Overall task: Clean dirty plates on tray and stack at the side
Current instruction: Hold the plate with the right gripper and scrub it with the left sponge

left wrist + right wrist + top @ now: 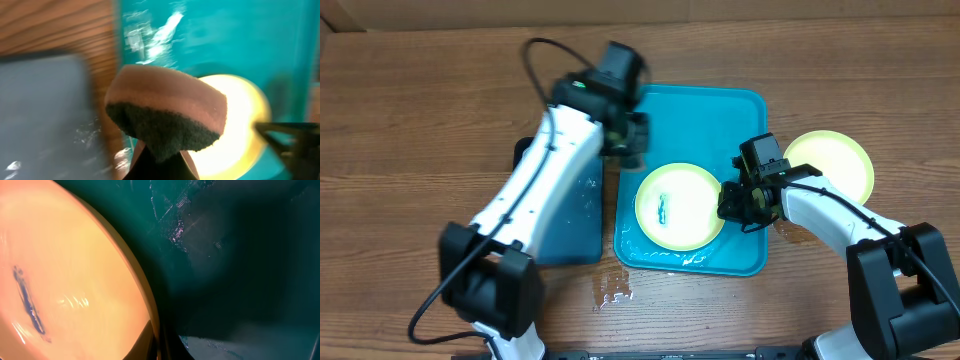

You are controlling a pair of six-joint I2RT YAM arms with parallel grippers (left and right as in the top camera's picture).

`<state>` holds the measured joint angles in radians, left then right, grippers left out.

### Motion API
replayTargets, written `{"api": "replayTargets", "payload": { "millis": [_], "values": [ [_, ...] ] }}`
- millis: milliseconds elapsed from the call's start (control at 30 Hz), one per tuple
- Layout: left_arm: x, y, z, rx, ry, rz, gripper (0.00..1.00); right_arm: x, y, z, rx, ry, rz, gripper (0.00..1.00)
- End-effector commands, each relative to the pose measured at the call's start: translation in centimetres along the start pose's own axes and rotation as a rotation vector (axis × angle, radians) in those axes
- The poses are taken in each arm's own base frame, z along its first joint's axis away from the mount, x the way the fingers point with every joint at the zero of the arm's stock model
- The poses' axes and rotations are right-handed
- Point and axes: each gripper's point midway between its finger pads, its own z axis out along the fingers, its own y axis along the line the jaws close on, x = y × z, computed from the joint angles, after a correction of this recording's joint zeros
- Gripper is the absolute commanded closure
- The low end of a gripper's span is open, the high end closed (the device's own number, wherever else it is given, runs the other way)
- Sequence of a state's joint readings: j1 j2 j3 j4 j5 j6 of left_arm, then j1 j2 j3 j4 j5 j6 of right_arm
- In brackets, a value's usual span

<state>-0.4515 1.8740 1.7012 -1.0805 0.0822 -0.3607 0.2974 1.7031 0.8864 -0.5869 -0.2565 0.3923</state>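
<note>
We see the teal tray [705, 120] in the middle of the wooden surface [420, 110]. One lime-rimmed plate [680, 205] lies in the tray's lower half, and a blue smear [663, 208] runs across its white centre. A second lime-rimmed plate [830, 165] sits outside the tray, on the surface just beyond its right edge.

The right claw [742, 200] is at the right rim of the smeared plate, its fingers pressed together and pinching that rim. In the right wrist view the plate's edge [145, 310] runs down to the bottom of the frame where the fingers meet, and the wet tray floor [240, 255] lies beyond it.

The left claw [630, 148] hovers over the tray's upper left part, closed on a sponge [167, 112] with a pinkish-brown top and a dark scouring face. The left wrist view is blurred, but the grip on the sponge is plain.

To the left of the tray, partly under the left arm, lies a smaller tray with a blue-grey mat [570, 220]. Water glistens along the teal tray's lower rim [670, 257], and a small puddle [613, 287] sits on the surface below its lower left corner.
</note>
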Motion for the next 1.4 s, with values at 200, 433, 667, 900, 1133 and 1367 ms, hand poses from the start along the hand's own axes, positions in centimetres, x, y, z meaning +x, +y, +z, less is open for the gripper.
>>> {"api": "replayTargets", "payload": {
  "millis": [200, 433, 667, 900, 1133, 1367],
  "values": [
    [9.2, -6.2, 12.9, -0.022, 0.352, -0.054, 0.96, 1.1, -1.0, 0.9, 0.057, 0.043, 0.009, 0.96],
    [7.1, 3.6, 12.8, -0.508, 0.224, -0.010, 0.96, 1.1, -1.0, 0.9, 0.057, 0.043, 0.009, 0.96],
    [7.5, 4.8, 12.7, -0.469, 0.300, 0.003, 0.96, 1.1, -1.0, 0.9, 0.057, 0.043, 0.009, 0.96],
    [11.6, -11.5, 15.3, 0.410, 0.489, 0.071, 0.96, 1.3, -1.1, 0.9, 0.062, 0.051, 0.011, 0.96],
    [15.1, -14.5, 16.0, 0.467, 0.566, 0.133, 0.96, 1.4, -1.1, 0.9, 0.063, 0.053, 0.012, 0.96],
    [14.1, -8.1, 15.5, 0.160, 0.562, -0.017, 0.96, 1.4, -1.1, 0.9, 0.063, 0.053, 0.012, 0.96]
  ]
}}
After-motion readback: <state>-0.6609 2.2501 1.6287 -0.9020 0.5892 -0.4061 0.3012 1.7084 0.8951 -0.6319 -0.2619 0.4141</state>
